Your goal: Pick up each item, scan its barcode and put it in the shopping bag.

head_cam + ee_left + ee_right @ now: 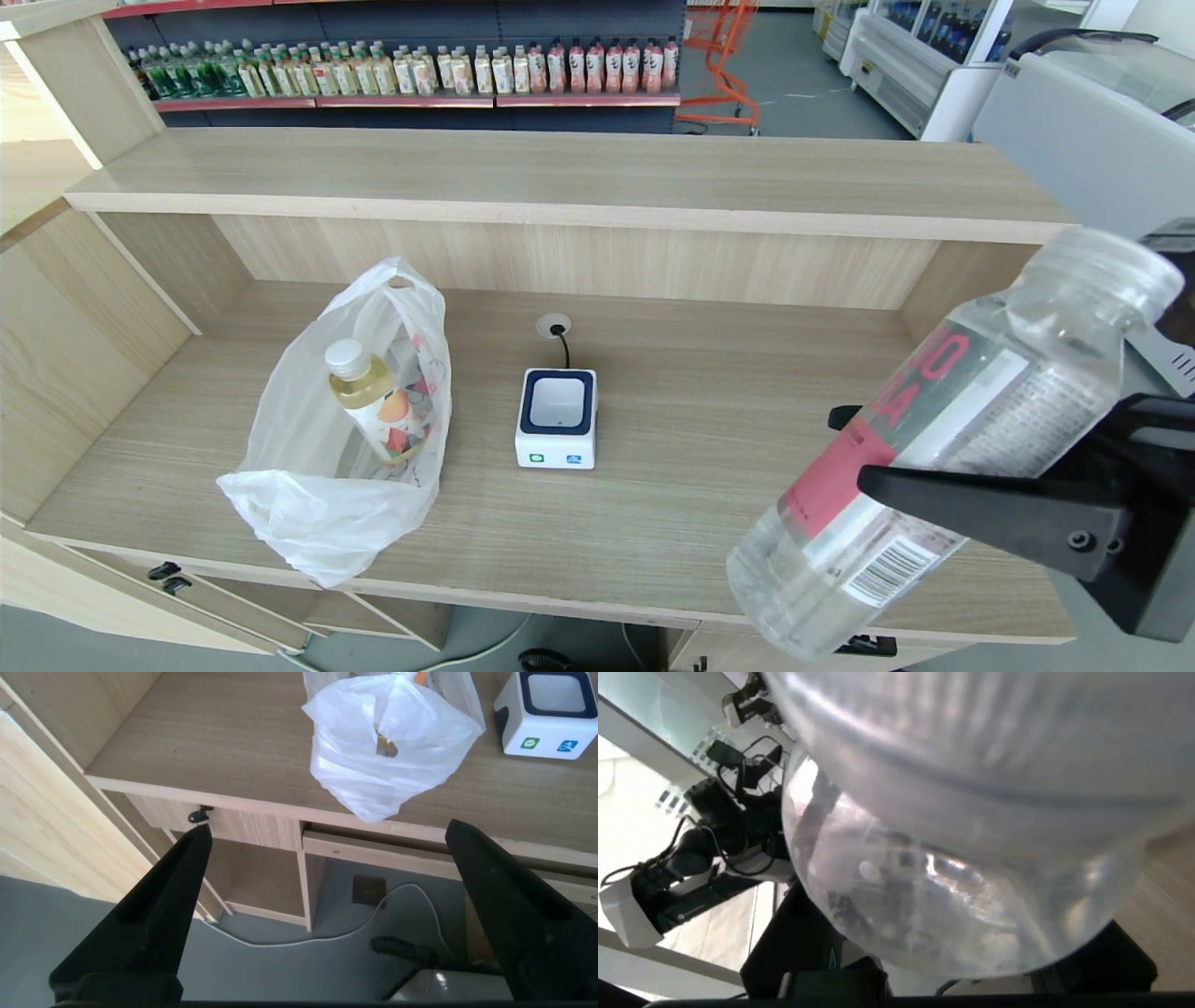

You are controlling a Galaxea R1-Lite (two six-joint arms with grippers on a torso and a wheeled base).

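My right gripper (864,448) is shut on a clear water bottle (943,439) with a red and white label, held tilted in the air at the right, its barcode near the lower end. The bottle's clear neck (971,859) looms close in the right wrist view. A white barcode scanner (556,417) with a dark window sits mid-counter. Left of it lies the white shopping bag (327,448), open, with a yellow drink bottle (373,401) inside. My left gripper (327,840) hangs open above the counter's front edge, in front of the bag (392,737).
The wooden counter (709,392) has a raised back ledge and side walls. A cable runs from the scanner (547,714) to a hole at the back. Drawers and a loose cable sit under the counter front. Shelves of drinks stand behind.
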